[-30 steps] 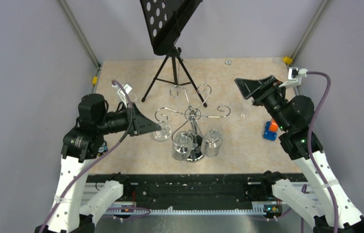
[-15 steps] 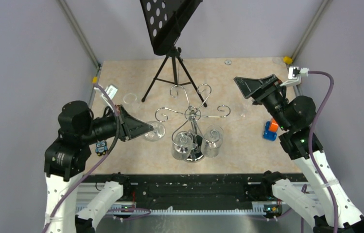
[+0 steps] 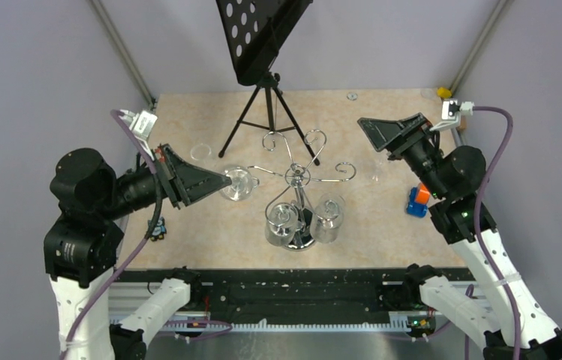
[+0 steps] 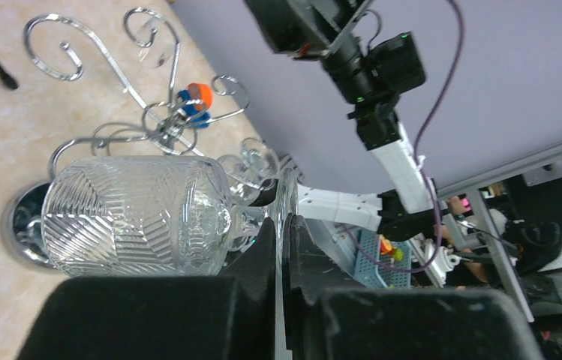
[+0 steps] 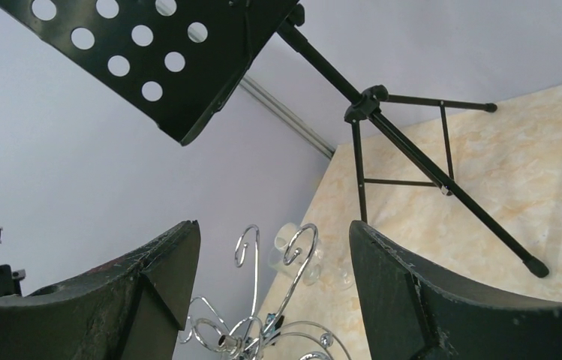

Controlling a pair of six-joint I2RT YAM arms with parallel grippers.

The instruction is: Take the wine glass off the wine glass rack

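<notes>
The chrome wine glass rack (image 3: 298,177) stands mid-table, and two glasses (image 3: 282,222) still hang from it. My left gripper (image 3: 220,181) is shut on a cut-pattern wine glass (image 3: 238,183) and holds it in the air, just left of the rack's scroll arms. In the left wrist view my gripper (image 4: 285,222) clamps the glass's foot end, its bowl (image 4: 135,217) lies sideways to the left, and the rack (image 4: 159,116) is behind it. My right gripper (image 3: 390,129) is wide open and empty, raised to the right of the rack (image 5: 262,315).
A black tripod music stand (image 3: 266,90) stands behind the rack. A clear glass (image 3: 201,152) sits on the table at the left and another (image 3: 376,177) at the right. An orange and blue object (image 3: 417,201) lies near the right arm.
My left arm has risen, carrying the wine glass higher at the rack's left side. The right arm has barely moved.
</notes>
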